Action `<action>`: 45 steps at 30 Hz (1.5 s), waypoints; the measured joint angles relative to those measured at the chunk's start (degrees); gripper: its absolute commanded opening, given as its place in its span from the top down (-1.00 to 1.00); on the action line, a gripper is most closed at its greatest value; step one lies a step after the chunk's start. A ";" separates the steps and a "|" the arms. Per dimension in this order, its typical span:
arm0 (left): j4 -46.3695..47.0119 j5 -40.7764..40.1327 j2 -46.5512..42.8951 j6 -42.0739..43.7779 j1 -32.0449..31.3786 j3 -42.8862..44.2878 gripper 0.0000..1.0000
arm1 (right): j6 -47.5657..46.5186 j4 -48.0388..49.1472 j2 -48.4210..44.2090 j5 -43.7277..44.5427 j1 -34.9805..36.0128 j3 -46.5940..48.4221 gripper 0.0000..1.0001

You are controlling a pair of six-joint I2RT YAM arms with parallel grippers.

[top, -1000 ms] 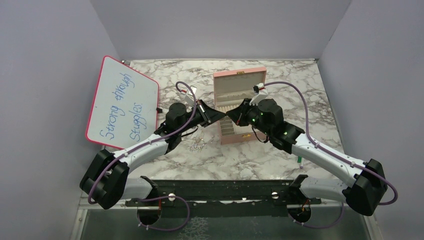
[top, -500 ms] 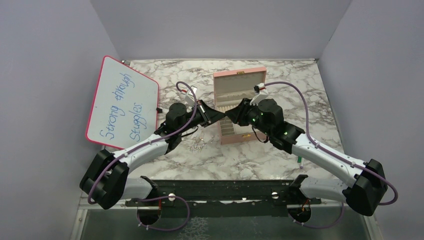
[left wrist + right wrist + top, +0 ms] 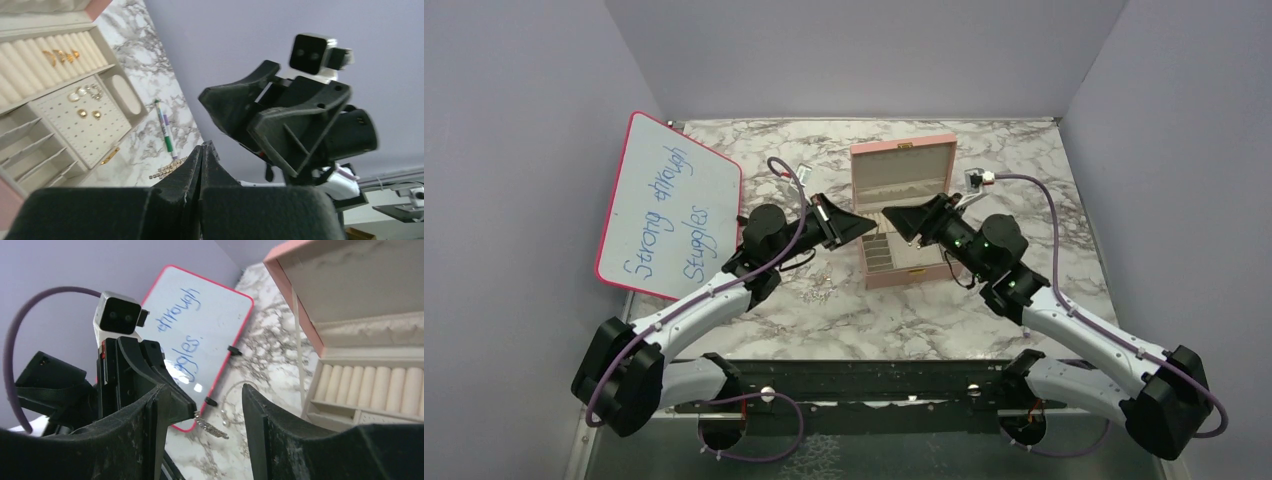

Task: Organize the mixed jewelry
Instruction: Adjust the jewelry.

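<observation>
Chain piece (image 3: 212, 426) dangles from the shut left gripper (image 3: 202, 150), barely pinched. Right gripper (image 3: 896, 217) gapes open; any jolt could drop it.

Marble table (image 3: 904, 310) carries open pink box (image 3: 902, 265), whiteboard (image 3: 669, 205), marker pen (image 3: 165, 131), loose jewelry (image 3: 816, 290).

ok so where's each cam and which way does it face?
Top external: above and behind the bases, looking down at the table; both arms show, left claw and right claw tip to tip by the pink box.
Left wrist: looks past its own shut claw at the right claw, box tray, marker pen.
Right wrist: looks through its own open claw at the left claw, small chain, whiteboard.
Shared: both wrist views show the pink box.
</observation>
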 measured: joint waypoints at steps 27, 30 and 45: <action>0.48 3.41 -7.32 -2.29 0.02 11.32 1.00 | 10.16 47.25 10.95 -36.17 -7.34 2.25 0.06; 0.50 3.41 -7.32 -2.47 0.02 11.32 1.00 | 10.16 47.19 11.34 -36.22 -7.34 2.27 0.07; 0.68 3.48 -7.69 -3.30 0.02 11.32 1.00 | 12.52 47.25 11.87 -36.09 -7.37 2.91 0.67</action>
